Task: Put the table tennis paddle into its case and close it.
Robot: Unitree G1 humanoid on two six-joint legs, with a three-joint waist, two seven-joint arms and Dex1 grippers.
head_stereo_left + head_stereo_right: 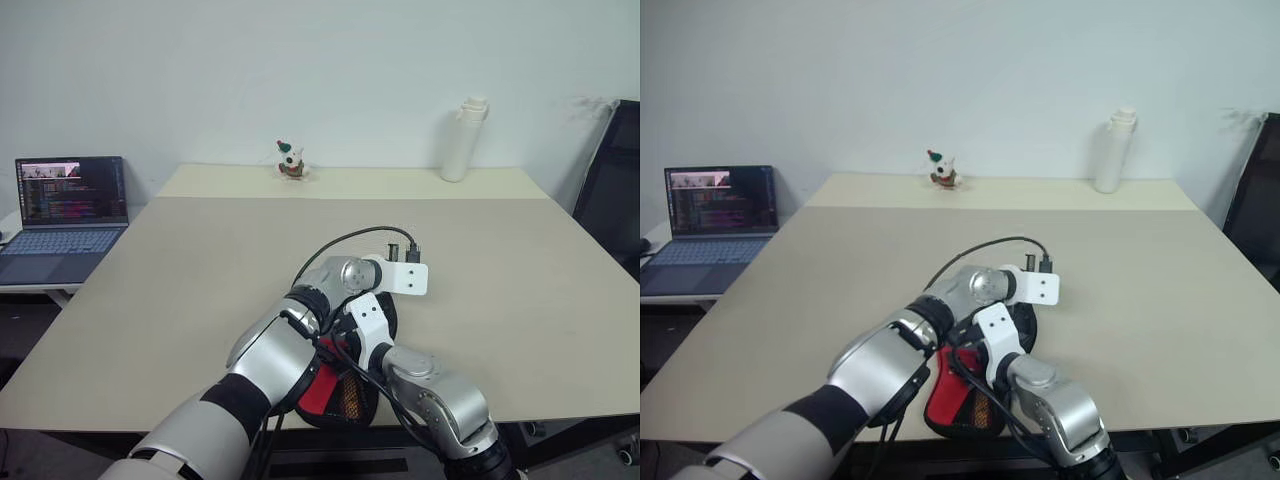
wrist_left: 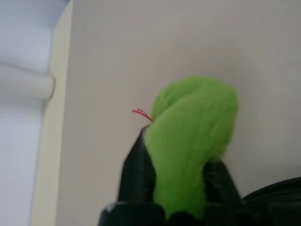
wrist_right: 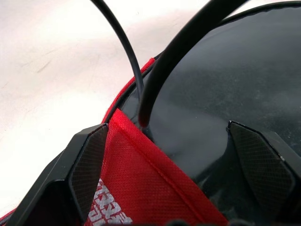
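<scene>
a white wall backs one beige counter (image 1: 180, 300). at its twelve o'clock edge stand one small figurine (image 1: 290, 160) and one white bottle (image 1: 463, 140); one laptop (image 1: 68, 215) sits off at nine. one case (image 3: 141, 188) with one table tennis paddle (image 3: 221, 94) lies at six. the right claw (image 3: 181, 169) gapes wide around both; the left claw (image 2: 176, 174) grips green fuzz (image 2: 193, 132).

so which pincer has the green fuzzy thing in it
The left pincer: a fuzzy green thing sits between its fingers; the right pincer stands open over the case, holding nothing.
</scene>
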